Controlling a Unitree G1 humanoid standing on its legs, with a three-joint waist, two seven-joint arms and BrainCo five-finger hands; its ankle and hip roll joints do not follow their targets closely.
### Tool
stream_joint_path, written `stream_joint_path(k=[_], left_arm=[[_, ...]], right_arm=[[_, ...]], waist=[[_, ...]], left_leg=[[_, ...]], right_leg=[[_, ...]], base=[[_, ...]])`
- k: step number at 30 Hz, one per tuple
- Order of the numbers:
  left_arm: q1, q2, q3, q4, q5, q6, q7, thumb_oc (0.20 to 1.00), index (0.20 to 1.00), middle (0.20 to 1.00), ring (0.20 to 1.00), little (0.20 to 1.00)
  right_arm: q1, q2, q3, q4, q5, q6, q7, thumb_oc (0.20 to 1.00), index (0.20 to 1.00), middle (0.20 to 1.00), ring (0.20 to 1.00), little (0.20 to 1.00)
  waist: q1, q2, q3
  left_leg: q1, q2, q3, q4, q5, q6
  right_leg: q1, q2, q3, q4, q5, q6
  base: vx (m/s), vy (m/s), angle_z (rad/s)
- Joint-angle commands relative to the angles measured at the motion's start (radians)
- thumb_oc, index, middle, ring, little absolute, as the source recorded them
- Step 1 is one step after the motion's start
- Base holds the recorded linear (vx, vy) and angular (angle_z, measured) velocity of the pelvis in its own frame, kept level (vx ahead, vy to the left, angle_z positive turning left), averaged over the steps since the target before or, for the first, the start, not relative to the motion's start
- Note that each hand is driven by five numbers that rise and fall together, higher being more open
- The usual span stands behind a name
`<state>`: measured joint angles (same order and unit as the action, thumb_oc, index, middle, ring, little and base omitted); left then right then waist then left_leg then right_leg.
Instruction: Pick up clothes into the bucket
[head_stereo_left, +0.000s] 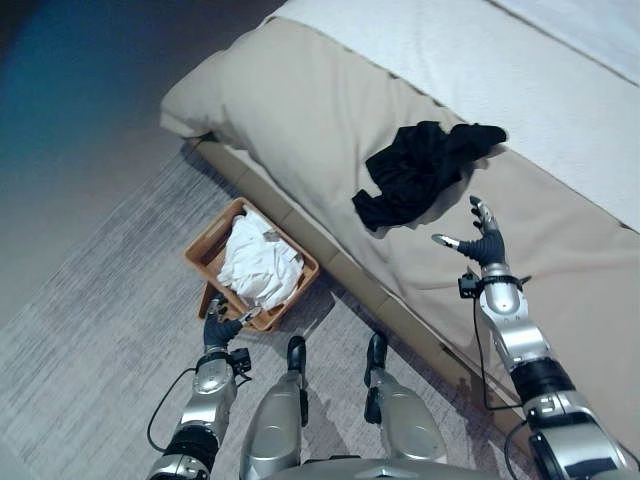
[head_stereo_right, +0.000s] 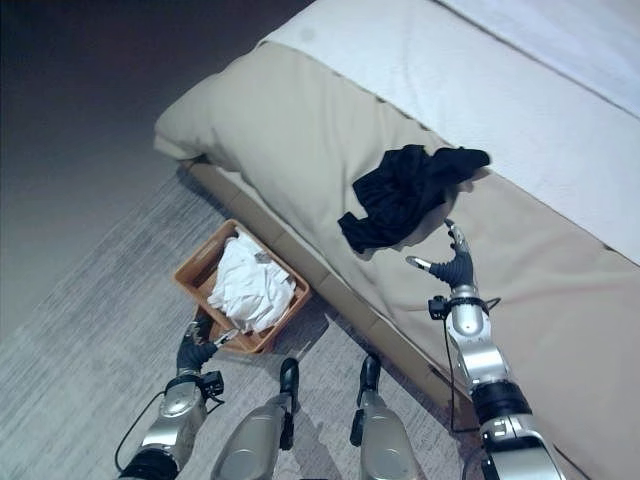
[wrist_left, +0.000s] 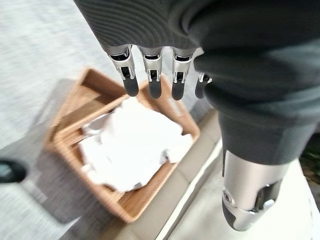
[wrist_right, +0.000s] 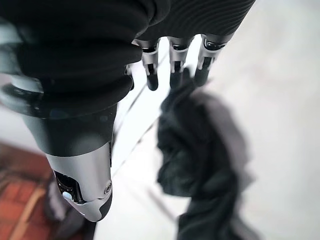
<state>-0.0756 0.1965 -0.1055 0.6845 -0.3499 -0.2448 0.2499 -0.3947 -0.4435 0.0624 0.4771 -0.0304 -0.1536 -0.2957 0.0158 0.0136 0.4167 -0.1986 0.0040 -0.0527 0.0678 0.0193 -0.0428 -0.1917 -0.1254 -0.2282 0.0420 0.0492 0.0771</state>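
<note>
A crumpled black garment (head_stereo_left: 425, 170) lies on the beige bed cover (head_stereo_left: 300, 120), well apart from the brown wicker basket (head_stereo_left: 205, 250) that stands on the grey carpet (head_stereo_left: 90, 330) beside the bed. White clothes (head_stereo_left: 258, 265) fill the basket. The right hand (head_stereo_left: 485, 243) hovers just beside the black garment with fingers straight and spread, holding nothing; its wrist view shows the fingertips (wrist_right: 152, 82) above the dark cloth. The left hand (head_stereo_left: 220, 327) hangs at the basket's near corner, and its wrist view shows relaxed, empty fingers (wrist_left: 131, 82) over the white pile.
</note>
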Motion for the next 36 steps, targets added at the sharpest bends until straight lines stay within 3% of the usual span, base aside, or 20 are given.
stream_joint_path(k=[1, 7, 8, 11, 14, 18, 20, 23, 30, 31, 33, 36], left_arm=[[0.007, 0.029, -0.047, -0.055, -0.059, -0.042, -0.053, 1.0, 1.0, 1.0, 1.0, 1.0], [-0.007, 0.068, -0.188, -0.023, 0.069, -0.031, -0.035, 1.0, 1.0, 1.0, 1.0, 1.0], [-0.008, 0.067, -0.187, -0.023, 0.069, -0.031, -0.035, 1.0, 1.0, 1.0, 1.0, 1.0], [-0.027, 0.124, -0.284, -0.009, 0.221, -0.036, 0.003, 1.0, 1.0, 1.0, 1.0, 1.0], [-0.035, 0.139, -0.317, 0.005, 0.267, -0.035, 0.025, 1.0, 1.0, 1.0, 1.0, 1.0], [-0.046, 0.136, -0.311, 0.055, 0.218, -0.031, 0.053, 1.0, 1.0, 1.0, 1.0, 1.0], [-0.056, 0.125, -0.318, 0.082, 0.192, -0.019, 0.058, 1.0, 1.0, 1.0, 1.0, 1.0], [-0.064, 0.12, -0.312, 0.073, 0.152, -0.012, 0.06, 1.0, 1.0, 1.0, 1.0, 1.0], [-0.091, 0.104, -0.34, 0.026, 0.109, 0.004, 0.032, 1.0, 1.0, 1.0, 1.0, 1.0], [-0.105, 0.094, -0.351, 0.016, 0.105, 0.007, 0.023, 1.0, 1.0, 1.0, 1.0, 1.0], [-0.111, 0.092, -0.355, 0.009, 0.101, 0.007, 0.021, 1.0, 1.0, 1.0, 1.0, 1.0], [-0.121, 0.089, -0.36, -0.011, 0.104, -0.001, 0.025, 1.0, 1.0, 1.0, 1.0, 1.0]], right_arm=[[-0.094, -0.066, 0.024, 0.013, -0.077, -0.015, -0.106, 1.0, 1.0, 1.0, 1.0, 1.0], [-0.304, -0.181, 0.055, 0.144, -0.151, 0.028, -0.245, 1.0, 1.0, 1.0, 1.0, 1.0], [-0.307, -0.182, 0.057, 0.147, -0.151, 0.027, -0.245, 1.0, 1.0, 1.0, 1.0, 1.0], [-0.474, -0.313, 0.151, 0.334, -0.188, 0.063, -0.278, 1.0, 1.0, 1.0, 1.0, 1.0], [-0.548, -0.353, 0.204, 0.45, -0.168, 0.066, -0.29, 1.0, 1.0, 1.0, 1.0, 1.0], [-0.675, -0.388, 0.314, 0.627, -0.121, 0.095, -0.246, 1.0, 1.0, 1.0, 1.0, 1.0], [-0.724, -0.404, 0.393, 0.799, -0.142, 0.144, -0.17, 1.0, 1.0, 1.0, 1.0, 1.0], [-0.782, -0.399, 0.439, 0.869, -0.151, 0.18, -0.12, 1.0, 1.0, 1.0, 1.0, 1.0], [-0.769, -0.406, 0.434, 0.982, -0.135, 0.199, -0.037, 1.0, 1.0, 1.0, 1.0, 1.0], [-0.756, -0.403, 0.412, 0.986, -0.1, 0.189, -0.028, 0.445, 0.445, 0.445, 0.445, 0.445], [-0.754, -0.403, 0.406, 0.982, -0.087, 0.183, -0.032, 0.216, 0.216, 0.216, 0.216, 0.216], [-0.765, -0.398, 0.408, 0.939, -0.054, 0.16, -0.044, 0.2, 0.2, 0.2, 0.2, 0.2]], waist=[[0.036, -0.022, -0.019], [0.062, 0.007, 0.031], [0.061, 0.008, 0.031], [0.074, 0.014, 0.065], [0.076, 0.018, 0.081], [0.075, 0.021, 0.103], [0.079, 0.023, 0.103], [0.073, 0.019, 0.103], [0.071, 0.038, 0.103], [0.07, 0.043, 0.103], [0.071, 0.045, 0.103], [0.066, 0.046, 0.103]], left_leg=[[-0.051, -0.058, -0.107, 0.09, -0.044, 0.026], [-0.109, -0.073, -0.147, 0.104, -0.032, 0.021], [-0.11, -0.074, -0.147, 0.105, -0.032, 0.021], [-0.15, -0.075, -0.158, 0.101, -0.018, 0.015], [-0.168, -0.075, -0.158, 0.097, -0.01, 0.011], [-0.219, -0.074, -0.158, 0.09, 0.009, 0.008], [-0.257, -0.073, -0.163, 0.085, 0.021, 0.006], [-0.286, -0.07, -0.161, 0.078, 0.029, 0.006], [-0.312, -0.068, -0.171, 0.064, 0.038, 0.007], [-0.317, -0.069, -0.168, 0.062, 0.038, 0.009], [-0.317, -0.069, -0.168, 0.062, 0.038, 0.009], [-0.316, -0.068, -0.16, 0.06, 0.036, 0.011]], right_leg=[[-0.045, -0.115, -0.021, 0.226, -0.081, 0.059], [-0.09, -0.135, -0.056, 0.276, -0.102, 0.056], [-0.091, -0.135, -0.056, 0.278, -0.103, 0.056], [-0.132, -0.142, -0.065, 0.294, -0.105, 0.056], [-0.152, -0.142, -0.064, 0.298, -0.103, 0.054], [-0.216, -0.138, -0.058, 0.313, -0.097, 0.05], [-0.258, -0.136, -0.06, 0.314, -0.092, 0.047], [-0.293, -0.128, -0.053, 0.315, -0.086, 0.046], [-0.333, -0.127, -0.044, 0.313, -0.082, 0.046], [-0.341, -0.127, -0.039, 0.311, -0.082, 0.046], [-0.342, -0.127, -0.036, 0.31, -0.081, 0.047], [-0.347, -0.123, -0.02, 0.3, -0.076, 0.047]], base=[[-0.01, -0.021, 0.53], [-0.01, -0.025, 0.35], [-0.02, -0.015, 0.35], [-0.03, -0.016, 0.2], [-0.02, -0.002, 0.07], [-0.01, 0.003, 0.05], [0.0, 0.0, 0.0], [0.01, -0.007, 0.03], [0.0, -0.005, -0.02], [0.0, 0.004, -0.05], [0.0, 0.001, -0.03], [0.0, 0.004, -0.02]])
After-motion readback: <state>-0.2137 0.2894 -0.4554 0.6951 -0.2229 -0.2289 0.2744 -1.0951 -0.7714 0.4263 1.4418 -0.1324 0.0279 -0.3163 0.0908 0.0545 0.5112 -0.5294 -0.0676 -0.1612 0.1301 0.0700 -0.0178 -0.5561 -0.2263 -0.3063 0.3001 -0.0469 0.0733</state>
